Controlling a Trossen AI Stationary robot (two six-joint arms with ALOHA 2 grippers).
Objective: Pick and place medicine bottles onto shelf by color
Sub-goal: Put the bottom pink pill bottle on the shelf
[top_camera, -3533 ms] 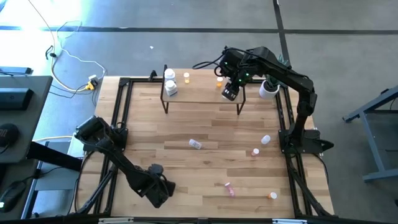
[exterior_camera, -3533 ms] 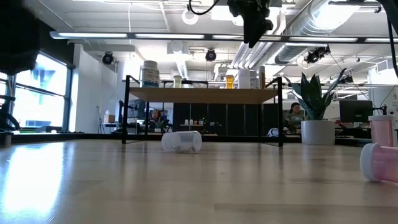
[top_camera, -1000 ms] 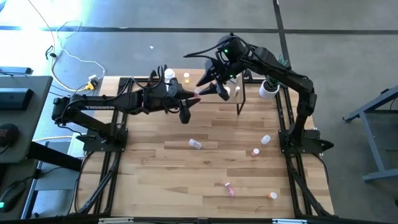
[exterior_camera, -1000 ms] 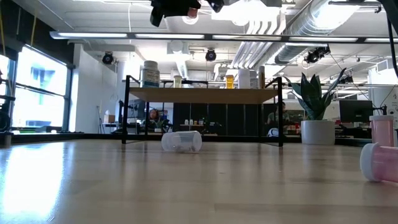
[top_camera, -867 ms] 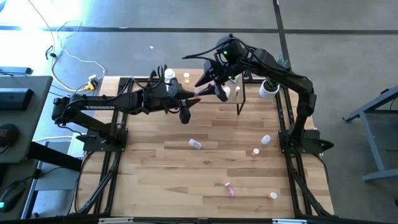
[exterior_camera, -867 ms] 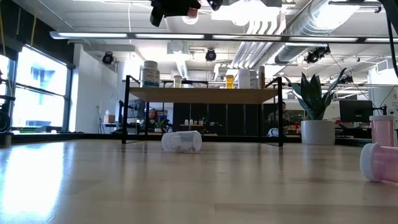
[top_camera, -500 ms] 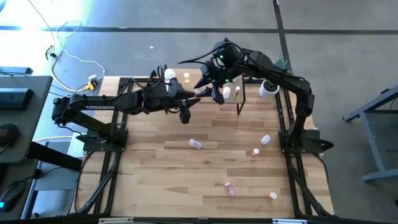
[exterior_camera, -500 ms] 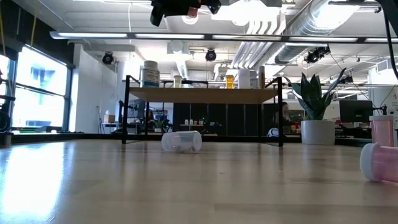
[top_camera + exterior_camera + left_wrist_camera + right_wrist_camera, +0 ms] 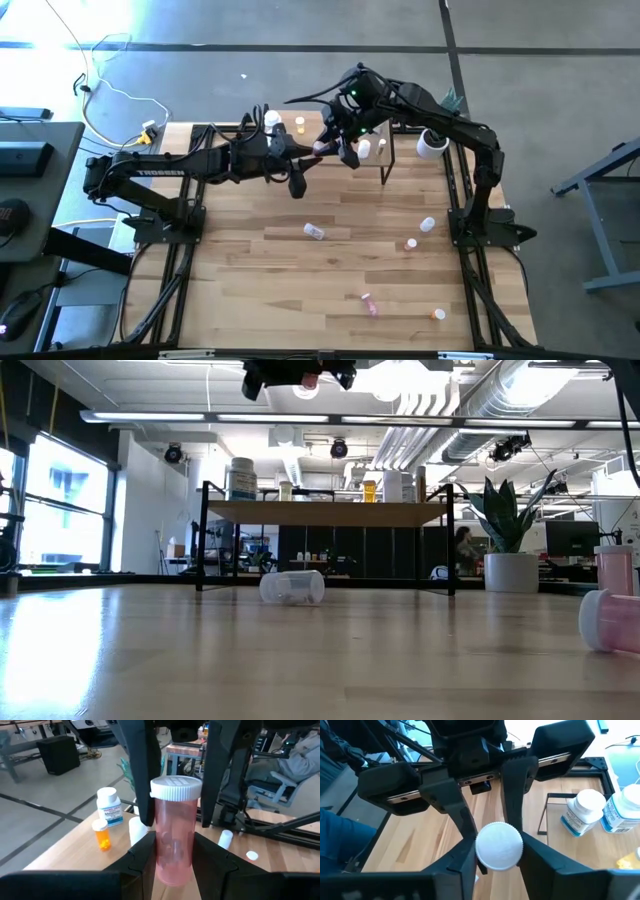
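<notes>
The left gripper [image 9: 172, 857] pinches a pink bottle [image 9: 173, 832] in the air just before the shelf [image 9: 330, 150]. The right gripper [image 9: 495, 862] has now narrowed around its white cap [image 9: 499, 845], seemingly touching it, so a handover between the arms looks underway.

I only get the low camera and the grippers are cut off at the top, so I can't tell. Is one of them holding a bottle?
Observer: Yes. The left gripper is shut on a pink bottle and holds it upright above the shelf.
Operator: Where's the other arm?
Observer: Right there too. The right gripper is at that bottle's white cap, facing the left one. It looks like a handover.
Operator: Are there any bottles I can't see?
Observer: An orange bottle lies on the table, near its front edge on the right arm's side.
</notes>
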